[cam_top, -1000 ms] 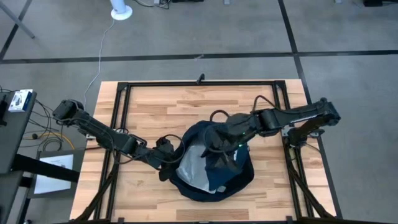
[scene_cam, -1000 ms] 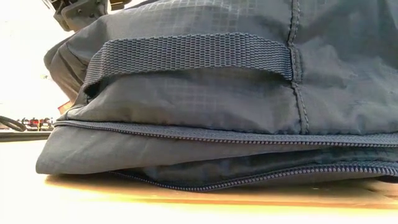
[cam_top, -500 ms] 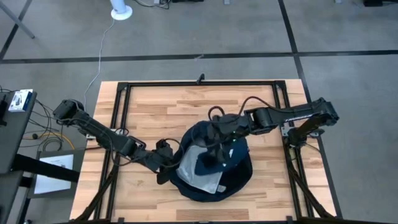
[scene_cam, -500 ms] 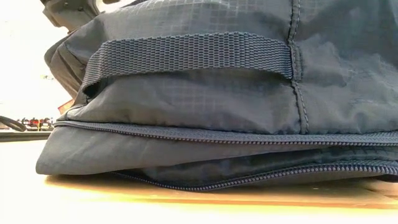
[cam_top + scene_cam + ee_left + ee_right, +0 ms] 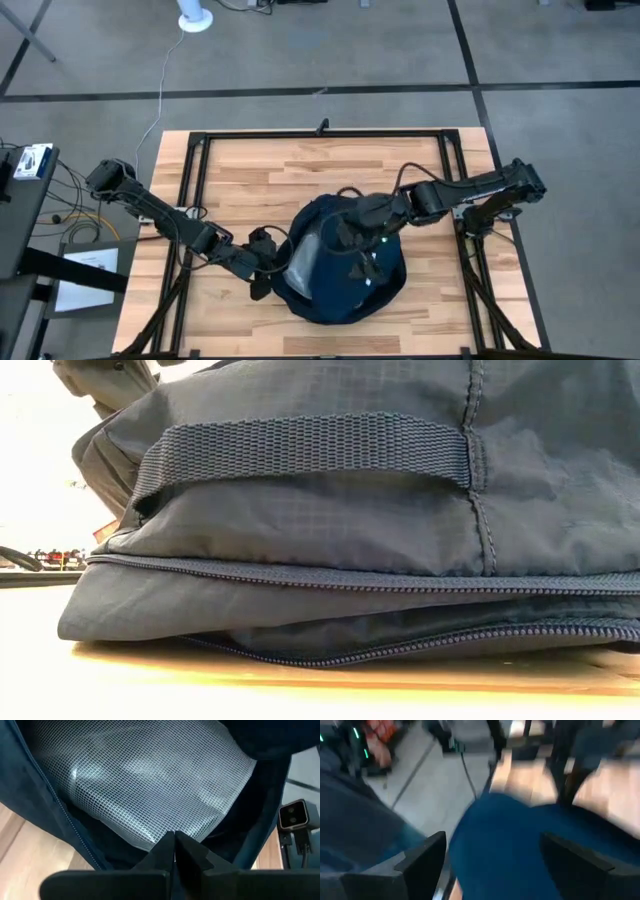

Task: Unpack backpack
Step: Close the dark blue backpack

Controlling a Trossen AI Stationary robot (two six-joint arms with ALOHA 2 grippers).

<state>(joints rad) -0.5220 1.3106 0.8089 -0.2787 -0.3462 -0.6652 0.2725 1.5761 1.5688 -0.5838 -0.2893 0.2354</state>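
The dark navy backpack point(image 5: 345, 275) lies near the middle of the wooden table and fills the low view point(image 5: 350, 530), resting on its zipped side. Its opening faces the table's left edge and shows a pale mesh lining point(image 5: 150, 785). My left gripper point(image 5: 268, 268) is shut at the opening's rim. My right gripper point(image 5: 352, 238) hovers open over the top of the backpack. In the blurred right wrist view navy fabric point(image 5: 505, 845) lies between its wide-apart fingers. My left gripper point(image 5: 174, 840) comes slanting down from the table's left, and its shut fingertips meet at the near edge of the mesh lining point(image 5: 165, 832), inside the opening. The fingers hide what lies between them, so one layer or several cannot be told. Whether my right gripper touches the backpack, I cannot tell.
A black metal frame point(image 5: 190, 180) runs around the tabletop. Bare wood point(image 5: 300, 170) lies on the far side of the backpack. A webbing handle point(image 5: 300, 445) and two zipper lines point(image 5: 350, 580) face the low camera.
My right gripper has sunk a little toward the backpack. The navy fabric beneath it has dropped across the opening, so less of the pale mesh lining shows than a second ago. My left gripper stays shut at the rim.
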